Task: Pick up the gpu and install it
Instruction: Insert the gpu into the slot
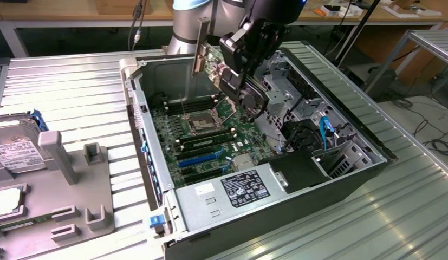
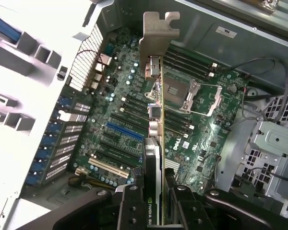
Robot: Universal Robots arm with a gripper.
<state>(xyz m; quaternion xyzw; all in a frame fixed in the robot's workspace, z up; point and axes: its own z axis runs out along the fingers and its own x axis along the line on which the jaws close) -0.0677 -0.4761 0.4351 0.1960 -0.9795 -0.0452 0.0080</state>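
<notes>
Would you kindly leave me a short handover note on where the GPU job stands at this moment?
The end effector is shut on the gpu, gripping one end, with the silver bracket at the far end.
The gpu is held in the air, edge-on above the motherboard, inside the open computer case.
Done: the pick-up.
Left: the card is not yet seated in any of the expansion slots.
</notes>
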